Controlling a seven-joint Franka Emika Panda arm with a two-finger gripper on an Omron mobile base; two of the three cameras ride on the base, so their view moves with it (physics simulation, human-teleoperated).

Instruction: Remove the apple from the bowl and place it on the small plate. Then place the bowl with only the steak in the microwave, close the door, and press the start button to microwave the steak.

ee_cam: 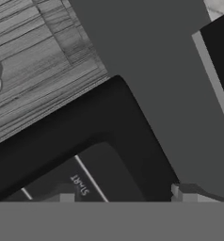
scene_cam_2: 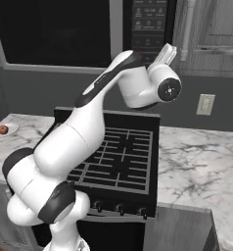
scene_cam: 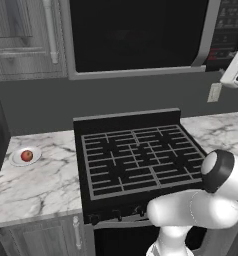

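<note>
The microwave (scene_cam: 141, 35) hangs above the stove, and its door (scene_cam: 136, 32) with the dark glass stands shut. My gripper (ee_cam: 123, 196) is open and empty, up close to the lower corner of the black button panel (scene_cam_2: 148, 24), with the button marked Start (ee_cam: 79, 184) just ahead of the left fingertip (ee_cam: 67, 197). In the right base view the gripper (scene_cam_2: 166, 51) sits at the panel's lower right. The apple (scene_cam: 26, 156) rests on the small plate (scene_cam: 35, 159) at the far left of the counter. The bowl and the steak are hidden.
A black stove (scene_cam: 136, 155) with grates lies below the microwave, flanked by marble counter (scene_cam: 36, 185) on both sides. Grey wood cabinets (scene_cam: 21, 35) adjoin the microwave. A wall outlet (scene_cam: 214, 92) sits right of the stove.
</note>
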